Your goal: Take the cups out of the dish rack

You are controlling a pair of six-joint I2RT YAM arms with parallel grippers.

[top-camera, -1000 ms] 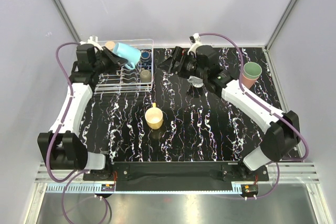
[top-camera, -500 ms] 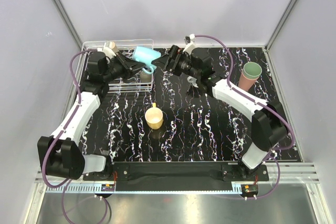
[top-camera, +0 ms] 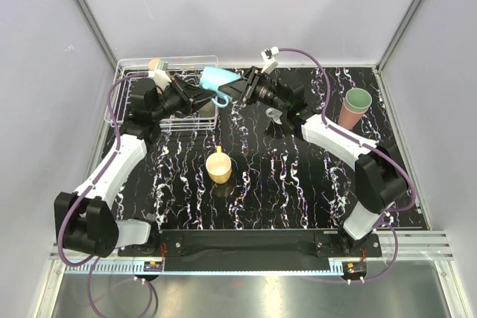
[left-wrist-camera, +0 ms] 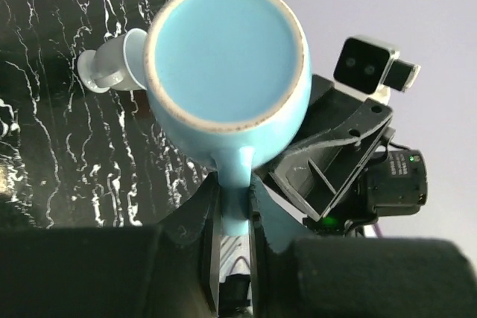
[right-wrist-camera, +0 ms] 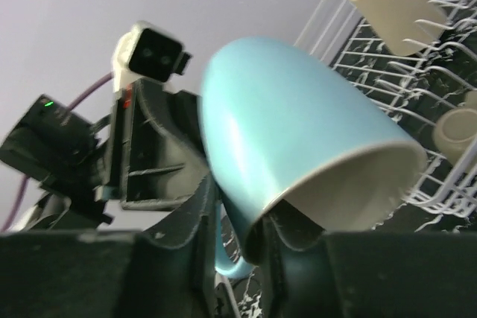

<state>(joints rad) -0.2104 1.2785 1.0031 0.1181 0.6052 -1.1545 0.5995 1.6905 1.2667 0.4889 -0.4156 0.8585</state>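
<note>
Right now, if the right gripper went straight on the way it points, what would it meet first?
The cyan ceramic mug with cream inside: its rim wall sits between the fingers of the right gripper. Behind it, probably, the left gripper, holding the mug's handle.

Top view: dish rack [top-camera: 165, 59] interior largely masked by left arm [top-camera: 123, 158]. Right wrist view: rack cut by right edge; cyan mug [right-wrist-camera: 298, 139] handle mostly behind fingers [right-wrist-camera: 190, 221]; right gripper [right-wrist-camera: 240, 215] contact with mug wall unresolved
</note>
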